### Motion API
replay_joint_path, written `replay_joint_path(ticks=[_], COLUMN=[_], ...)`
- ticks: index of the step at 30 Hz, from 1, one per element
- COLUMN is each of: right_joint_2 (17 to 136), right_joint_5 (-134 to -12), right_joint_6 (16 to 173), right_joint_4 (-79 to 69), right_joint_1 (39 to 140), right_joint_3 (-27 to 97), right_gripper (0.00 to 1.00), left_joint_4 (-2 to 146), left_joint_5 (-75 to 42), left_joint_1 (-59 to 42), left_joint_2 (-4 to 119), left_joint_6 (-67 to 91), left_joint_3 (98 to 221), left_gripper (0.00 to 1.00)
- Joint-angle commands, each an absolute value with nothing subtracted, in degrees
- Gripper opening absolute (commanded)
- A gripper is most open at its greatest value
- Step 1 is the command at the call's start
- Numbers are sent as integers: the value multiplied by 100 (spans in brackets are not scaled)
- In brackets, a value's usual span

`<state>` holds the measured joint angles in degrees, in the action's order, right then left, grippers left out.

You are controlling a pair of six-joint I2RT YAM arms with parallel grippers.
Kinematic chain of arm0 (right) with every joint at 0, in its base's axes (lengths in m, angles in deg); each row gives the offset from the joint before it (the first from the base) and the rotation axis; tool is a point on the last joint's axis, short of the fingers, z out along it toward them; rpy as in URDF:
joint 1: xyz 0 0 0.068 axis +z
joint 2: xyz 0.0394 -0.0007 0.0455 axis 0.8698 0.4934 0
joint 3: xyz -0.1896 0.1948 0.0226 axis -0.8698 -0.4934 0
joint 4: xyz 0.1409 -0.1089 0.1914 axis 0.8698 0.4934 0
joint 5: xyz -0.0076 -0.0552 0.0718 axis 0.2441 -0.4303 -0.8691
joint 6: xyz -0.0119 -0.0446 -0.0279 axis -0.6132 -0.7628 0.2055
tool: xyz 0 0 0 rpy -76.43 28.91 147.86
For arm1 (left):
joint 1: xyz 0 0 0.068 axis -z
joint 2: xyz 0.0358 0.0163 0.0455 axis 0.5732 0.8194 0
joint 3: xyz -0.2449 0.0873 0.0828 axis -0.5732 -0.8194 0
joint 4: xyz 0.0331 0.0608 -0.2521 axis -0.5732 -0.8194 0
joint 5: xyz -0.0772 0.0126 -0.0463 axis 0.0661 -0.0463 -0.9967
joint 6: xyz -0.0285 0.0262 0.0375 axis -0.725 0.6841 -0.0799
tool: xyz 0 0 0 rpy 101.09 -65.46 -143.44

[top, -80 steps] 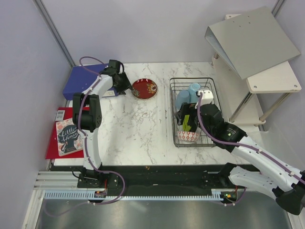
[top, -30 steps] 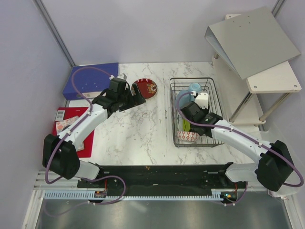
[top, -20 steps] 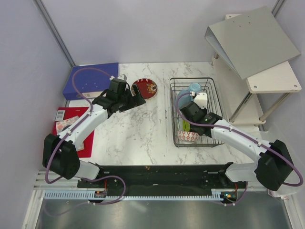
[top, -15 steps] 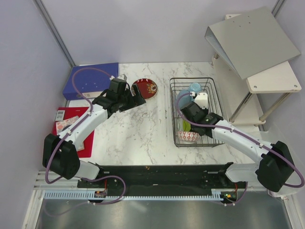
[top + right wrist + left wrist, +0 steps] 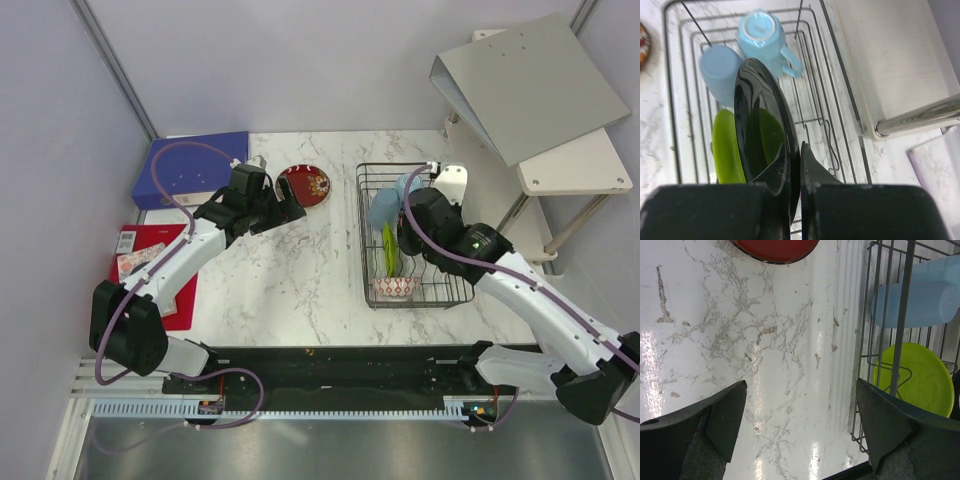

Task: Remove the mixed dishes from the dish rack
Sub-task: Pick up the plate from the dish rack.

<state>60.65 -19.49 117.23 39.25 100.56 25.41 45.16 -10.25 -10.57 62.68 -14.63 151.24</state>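
Observation:
My right gripper (image 5: pixel 793 150) is shut on the rim of a black plate (image 5: pixel 760 115), held on edge above the dish rack (image 5: pixel 815 100). In the rack beneath it stand a lime green plate (image 5: pixel 725 145) and two light blue cups (image 5: pixel 765 32) (image 5: pixel 720 72). From above, the right gripper (image 5: pixel 410 228) hangs over the rack (image 5: pixel 450 250), with a red-and-white bowl (image 5: pixel 395 287) at the rack's near end. My left gripper (image 5: pixel 285 208) stays open over the marble left of the rack (image 5: pixel 880 330), nothing between its fingers (image 5: pixel 715 415).
A red patterned plate (image 5: pixel 303 185) lies on the table just past the left gripper. A blue binder (image 5: pixel 190 165) and a red book (image 5: pixel 150 270) sit at the left. A white shelf (image 5: pixel 575 165) with a grey binder (image 5: pixel 530 85) stands right of the rack.
The right gripper has shut on the black plate and lifted it up and toward the rack's back right. The left arm has moved up and sideways.

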Motion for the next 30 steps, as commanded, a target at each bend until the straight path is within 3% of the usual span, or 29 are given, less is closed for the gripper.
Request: replay_joint_path(ticks=[1, 7, 15, 21, 30], right_joint_2=[5724, 4864, 4300, 4405, 4809], right_joint_5=[-2028, -3319, -4532, -5376, -6439], right_joint_6=[11599, 11695, 12214, 12600, 13074], right_joint_4=[4027, 2949, 1743, 970, -279], right_joint_1=[10069, 10069, 10069, 10060, 10051], right_joint_3=[3102, 2682, 1802, 1424, 1081], right_gripper=[0, 0, 0, 0, 0], left_joint_4=[4726, 4893, 6333, 8184, 8830], left_joint_5=[-1009, -1308, -2467, -3759, -4481], left_joint_1=[-1036, -1036, -1036, -1036, -931], left_joint_2=[6277, 6084, 5284, 4809, 4765], left_joint_6=[-1539, -1600, -1969, -2391, -2453], left_joint_3=[15167, 15141, 14510, 13816, 13419], left_gripper=[96, 96, 100, 99, 97])
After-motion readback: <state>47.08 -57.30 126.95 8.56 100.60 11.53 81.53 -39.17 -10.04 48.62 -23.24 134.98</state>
